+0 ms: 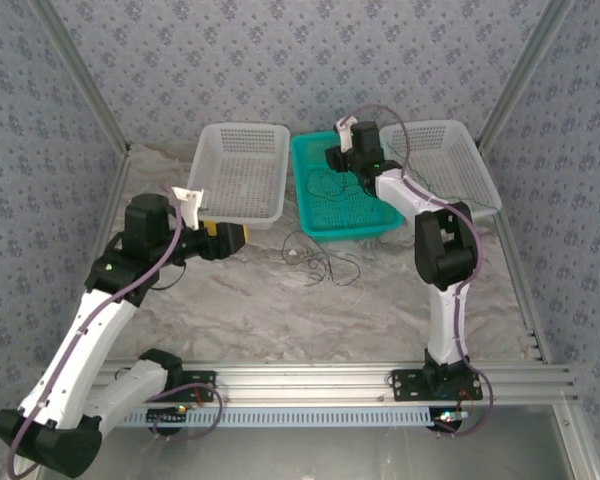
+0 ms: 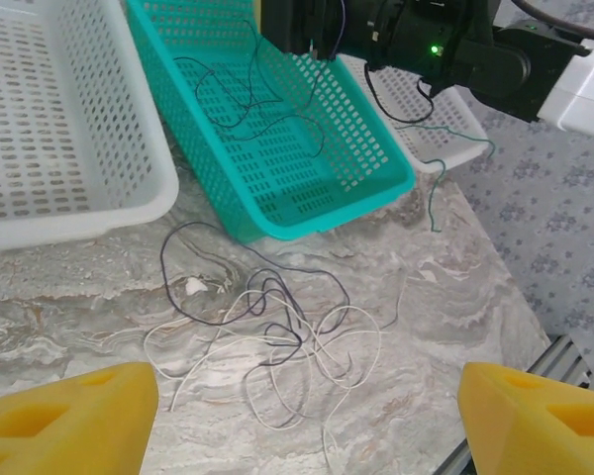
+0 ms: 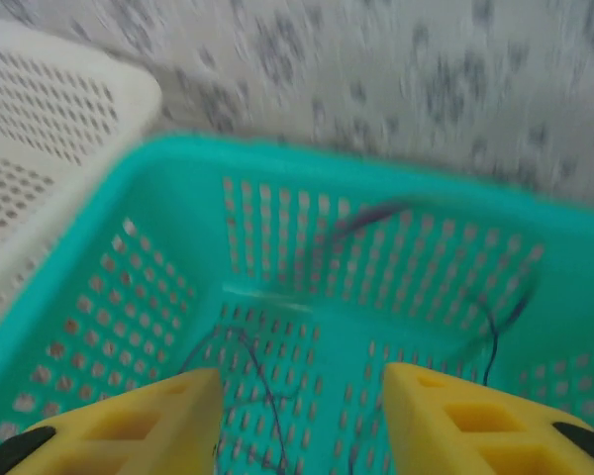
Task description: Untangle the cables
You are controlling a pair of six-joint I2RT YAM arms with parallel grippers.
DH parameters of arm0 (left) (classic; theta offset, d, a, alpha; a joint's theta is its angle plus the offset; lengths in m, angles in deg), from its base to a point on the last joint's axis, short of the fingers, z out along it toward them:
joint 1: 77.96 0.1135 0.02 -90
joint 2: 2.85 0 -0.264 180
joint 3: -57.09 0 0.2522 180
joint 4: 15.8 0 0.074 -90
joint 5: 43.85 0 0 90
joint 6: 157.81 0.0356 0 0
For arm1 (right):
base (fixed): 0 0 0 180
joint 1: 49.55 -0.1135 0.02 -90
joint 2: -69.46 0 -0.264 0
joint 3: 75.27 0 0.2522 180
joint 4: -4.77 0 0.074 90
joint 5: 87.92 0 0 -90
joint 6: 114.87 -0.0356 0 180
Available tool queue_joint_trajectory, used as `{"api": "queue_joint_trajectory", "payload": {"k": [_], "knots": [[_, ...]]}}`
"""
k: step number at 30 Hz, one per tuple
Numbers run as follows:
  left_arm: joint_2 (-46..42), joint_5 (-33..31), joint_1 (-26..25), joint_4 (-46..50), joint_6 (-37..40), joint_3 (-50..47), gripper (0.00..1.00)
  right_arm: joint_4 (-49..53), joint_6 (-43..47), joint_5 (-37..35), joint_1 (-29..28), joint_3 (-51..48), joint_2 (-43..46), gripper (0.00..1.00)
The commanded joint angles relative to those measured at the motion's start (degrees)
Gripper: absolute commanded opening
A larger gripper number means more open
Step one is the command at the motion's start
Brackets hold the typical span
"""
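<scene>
A tangle of whitish-grey and dark cables [image 1: 320,262] lies loose on the marbled table, in front of the teal basket [image 1: 352,230]. The left wrist view has this tangle [image 2: 277,336] just beyond my open left gripper [image 2: 307,421], whose yellow fingers [image 2: 69,416] touch nothing. From above, the left gripper [image 1: 230,238] sits left of the tangle. A dark cable [image 2: 267,99] lies inside the teal basket [image 2: 327,218]. My right gripper [image 1: 338,158] hovers open over that basket [image 3: 277,158], above dark strands [image 3: 267,396]. A green cable [image 2: 436,188] hangs from the right white basket [image 2: 445,158].
A white basket [image 1: 240,215] stands left of the teal one, another white basket [image 1: 480,170] to its right. The right arm [image 2: 455,49] reaches across the teal basket's far end. Patterned walls close in the table on three sides; a metal rail [image 1: 330,380] runs along the near edge.
</scene>
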Motion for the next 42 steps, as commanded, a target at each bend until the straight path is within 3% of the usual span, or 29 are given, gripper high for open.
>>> {"api": "queue_joint_trajectory", "payload": {"k": [1, 5, 8, 11, 14, 20, 24, 25, 29, 31, 37, 40, 42], "knots": [[3.2, -1.1, -0.4, 0.1, 2.7, 1.3, 0.79, 12.6, -6.6, -4.6, 0.4, 7.7, 1.3, 0.51], [9.0, -1.7, -1.1, -2.6, 4.0, 0.4, 0.8, 33.1, -8.8, -9.9, 0.3, 19.1, -0.9, 0.54], [12.9, -2.0, -3.1, -4.0, 4.3, 1.3, 0.8, 51.0, -3.3, -21.2, -1.9, 29.5, -5.5, 0.57], [16.0, -3.2, -5.4, -5.1, 5.4, 2.5, 0.8, 60.3, 5.6, -29.2, -5.0, 31.4, -8.8, 0.59], [19.4, -3.0, -6.4, -6.5, 5.8, 3.8, 0.8, 65.5, 10.3, -30.1, -6.6, 30.7, -9.9, 0.65], [24.3, -1.8, -8.3, -9.4, 6.9, 5.2, 0.8, 70.3, 7.8, -16.5, -6.7, 30.2, -7.7, 0.8], [25.7, -0.1, -9.3, -10.6, 6.6, 5.1, 0.81, 68.6, 6.2, -14.0, -6.5, 27.8, -4.0, 0.84], [25.8, 0.2, -9.7, -11.2, 6.5, 4.8, 0.81, 68.9, 6.0, -13.7, -6.2, 28.0, -3.6, 0.8], [26.3, 2.2, -10.0, -15.2, 5.1, 4.1, 0.81, 71.4, 6.0, -10.2, -5.9, 30.6, -4.4, 0.52], [26.7, 2.5, -10.1, -16.8, 4.8, 4.1, 0.81, 70.5, 4.7, -5.6, -5.6, 30.4, -3.4, 0.49], [26.2, 0.1, -11.1, -21.5, 3.3, 0.7, 0.81, 56.5, -2.6, 5.7, -3.5, 19.9, 9.5, 0.8], [26.2, 0.4, -11.3, -23.7, 1.9, -1.1, 0.81, 50.6, -7.2, 20.6, 1.5, 15.7, 13.7, 0.8], [26.1, 0.3, -11.5, -24.4, 1.6, -1.5, 0.81, 47.1, -11.2, 24.9, 3.3, 12.8, 16.2, 0.8]]}}
